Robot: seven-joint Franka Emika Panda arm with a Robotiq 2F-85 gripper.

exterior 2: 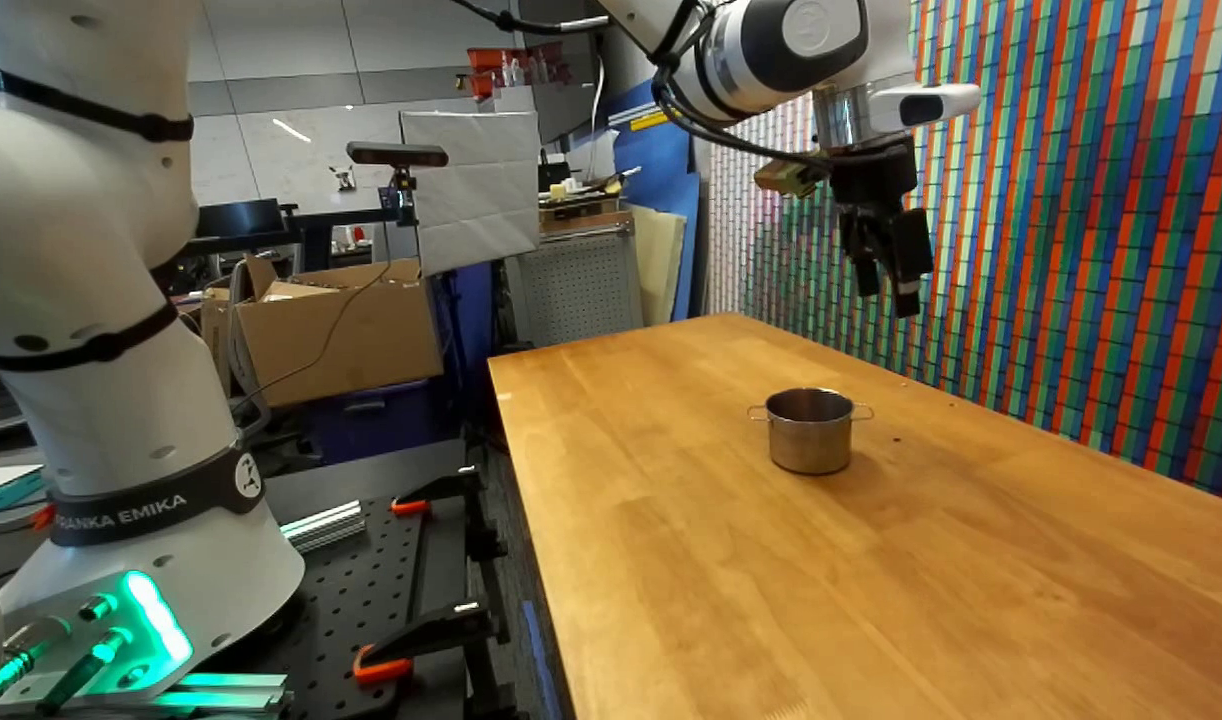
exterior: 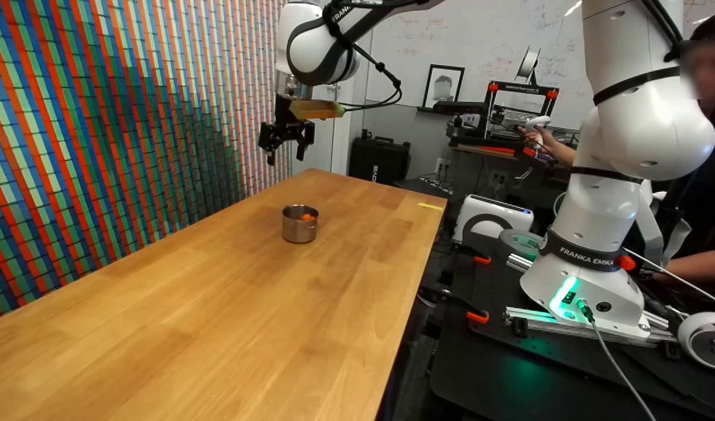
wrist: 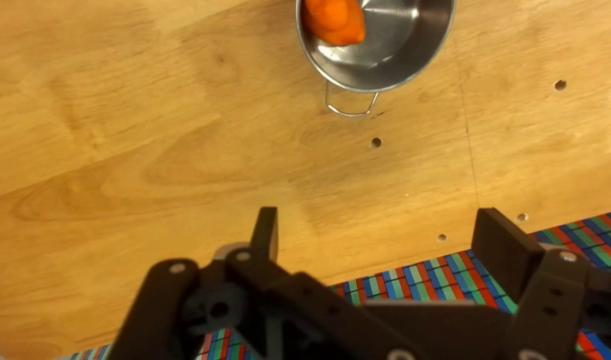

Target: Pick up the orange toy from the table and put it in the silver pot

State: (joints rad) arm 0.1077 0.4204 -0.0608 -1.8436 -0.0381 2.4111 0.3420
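Observation:
The silver pot stands upright on the wooden table; it also shows in an exterior view and at the top of the wrist view, partly cut off. The orange toy lies inside the pot, against one side of it in the wrist view. In an exterior view the pot's wall hides the toy. My gripper is high above the table, off to the wall side of the pot, as an exterior view also shows. Its fingers are wide apart with nothing between them in the wrist view.
A wall of coloured strips runs along the table's long edge, close to my gripper. The robot base stands on a black bench on the opposite side. A yellow tape strip is on the table. A person is behind the arm.

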